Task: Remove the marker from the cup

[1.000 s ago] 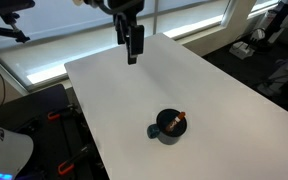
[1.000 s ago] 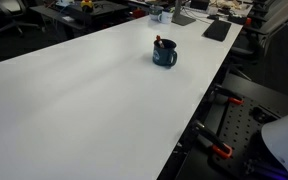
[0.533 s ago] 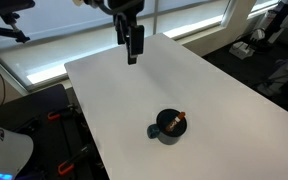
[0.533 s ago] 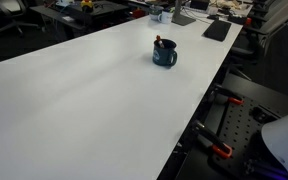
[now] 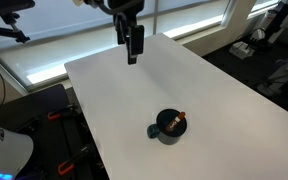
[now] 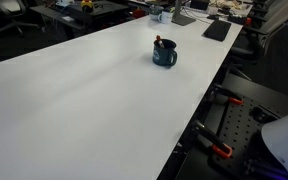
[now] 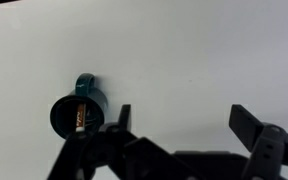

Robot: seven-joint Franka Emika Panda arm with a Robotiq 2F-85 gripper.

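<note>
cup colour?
The cup is dark blue with a dark inside; it shows best in an exterior view.

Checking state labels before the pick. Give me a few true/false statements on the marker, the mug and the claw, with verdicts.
1. The short reddish-brown marker sits inside the small round dark blue mug. True.
2. The claw is shut on the marker. False: in the wrist view its fingers stand wide apart with nothing between them, and in an exterior view it hangs over the far part of the table, well clear of the mug.
3. The mug lies tipped on its side. False: it stands upright on the white table.
4. The mug has a stubby side handle. True.
</note>
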